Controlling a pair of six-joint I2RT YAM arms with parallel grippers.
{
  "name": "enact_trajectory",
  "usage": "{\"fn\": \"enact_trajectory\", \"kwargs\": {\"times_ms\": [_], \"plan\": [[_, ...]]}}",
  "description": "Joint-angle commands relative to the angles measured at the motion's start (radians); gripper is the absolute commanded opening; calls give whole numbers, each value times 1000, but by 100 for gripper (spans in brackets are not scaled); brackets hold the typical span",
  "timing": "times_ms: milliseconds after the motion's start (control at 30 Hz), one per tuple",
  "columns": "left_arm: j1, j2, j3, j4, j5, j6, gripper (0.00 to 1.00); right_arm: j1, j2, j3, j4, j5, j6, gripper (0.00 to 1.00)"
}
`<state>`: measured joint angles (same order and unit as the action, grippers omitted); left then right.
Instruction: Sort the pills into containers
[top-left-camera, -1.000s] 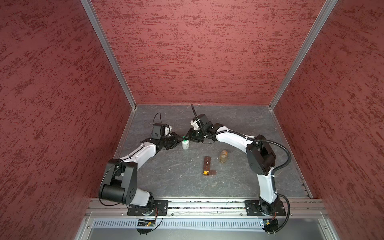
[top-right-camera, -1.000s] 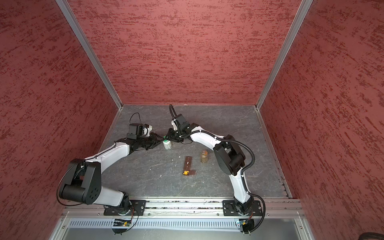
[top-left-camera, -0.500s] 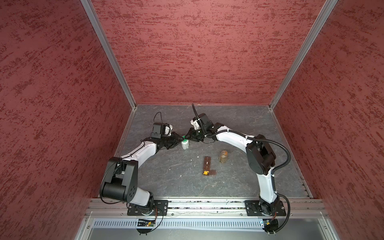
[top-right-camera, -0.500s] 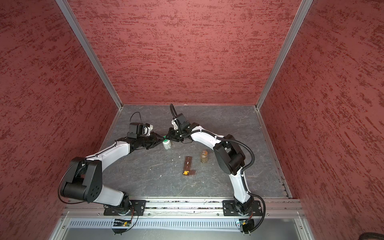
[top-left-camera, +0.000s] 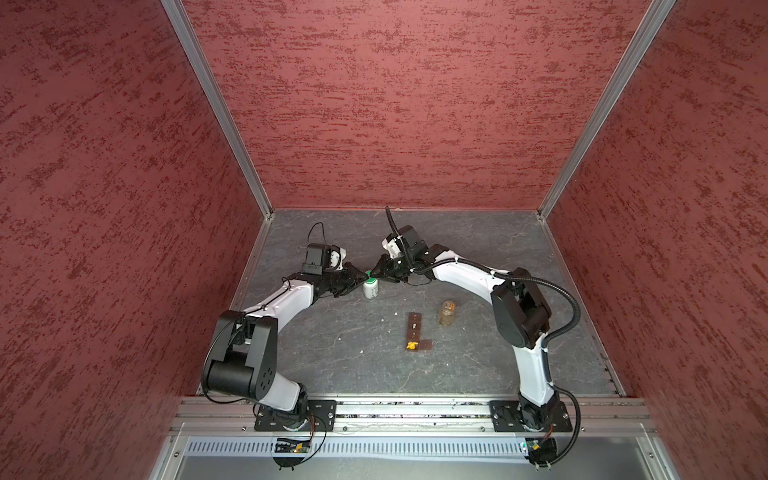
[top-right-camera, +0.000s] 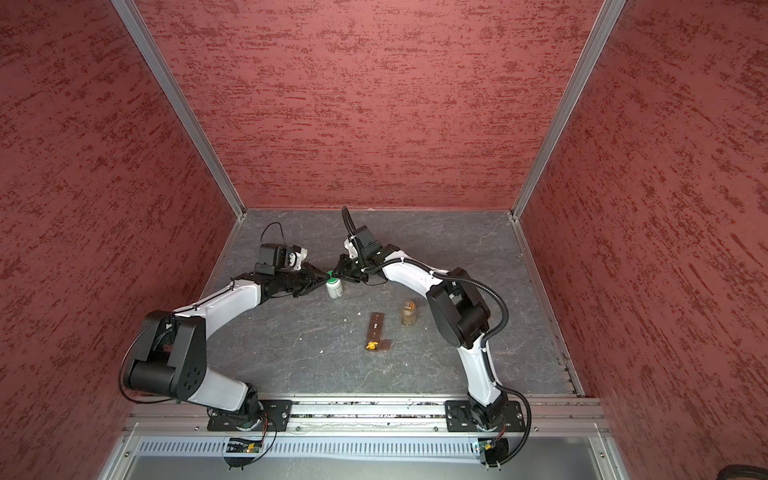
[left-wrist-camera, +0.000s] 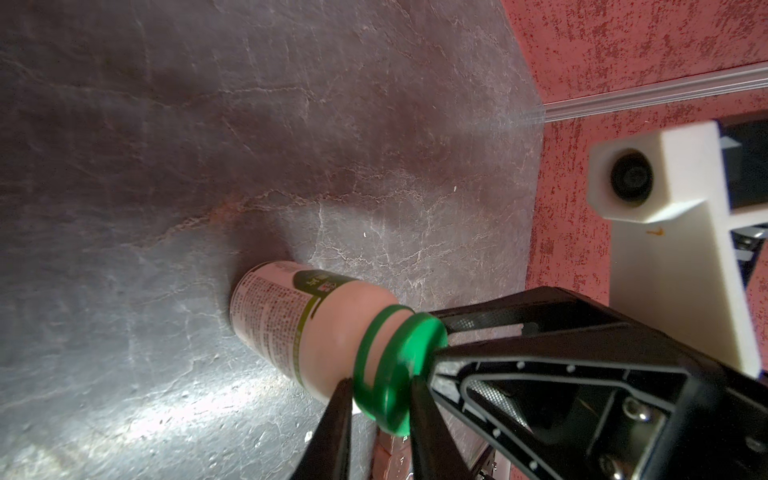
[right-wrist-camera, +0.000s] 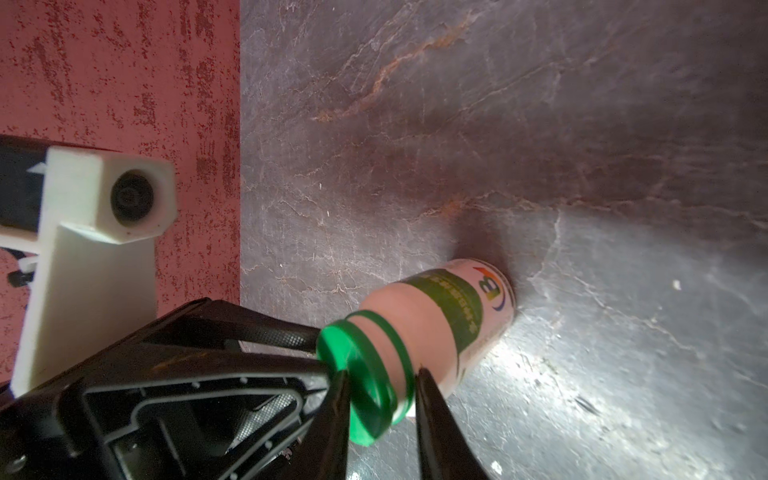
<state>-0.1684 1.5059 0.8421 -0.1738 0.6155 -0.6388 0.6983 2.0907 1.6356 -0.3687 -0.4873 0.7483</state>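
Left fingers (left-wrist-camera: 332, 428): closed further since the earlier frame, now narrow and clamped on the green cap (left-wrist-camera: 395, 365); the bottles and the strip have not shifted.
Containers (top-left-camera: 414, 330): brown strip of cells lying nearest the front of the surface (top-left-camera: 332, 357), well apart from both sets of fingers. Its nearest cell has its lid (top-left-camera: 427, 344) flipped open to the side.
Pills (top-left-camera: 411, 345): yellow-orange bits sitting in that open cell. Any others are presumably inside the bottles, unseen.
Amber bottle (top-left-camera: 447, 318): upright just beside the strip's far end, untouched.
White bottle (top-left-camera: 370, 289): upright farther back, standing free; nothing holds its body.
Right fingers (right-wrist-camera: 436, 428): narrow, set either side of the same cap, reaching in from the opposite side. Whether they press on it I cannot tell.
Risk, spin: with both sets of fingers at the cap and none on the body, a twist would likely turn the whole bottle instead of loosening the cap.
Risk, topple: a sideways pull so high on a light bottle could tip it over and let it roll away.
Risk, clash: two sets of fingertips crowd one small cap, so a slightly misjudged move could knock them together.
Risk, spill: if the cap pops off suddenly, pills could scatter over the surface, far from the open cell.
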Motion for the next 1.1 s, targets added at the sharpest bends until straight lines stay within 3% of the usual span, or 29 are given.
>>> {"fn": "enact_trajectory", "kwargs": {"times_ms": [0,400,800,1067], "plan": [[-6,29,8,-51,-9,31,25,8,46,18,-17,-18,5,28],[-31,43,-8,-57,-15,37,24,10,63,24,-37,-19,8,26],[-52,62,-7,-64,-18,48,22,27,85,33,-42,-38,7,16],[-44,43,-6,-96,-35,66,22,30,69,52,-78,3,-8,21]]}}
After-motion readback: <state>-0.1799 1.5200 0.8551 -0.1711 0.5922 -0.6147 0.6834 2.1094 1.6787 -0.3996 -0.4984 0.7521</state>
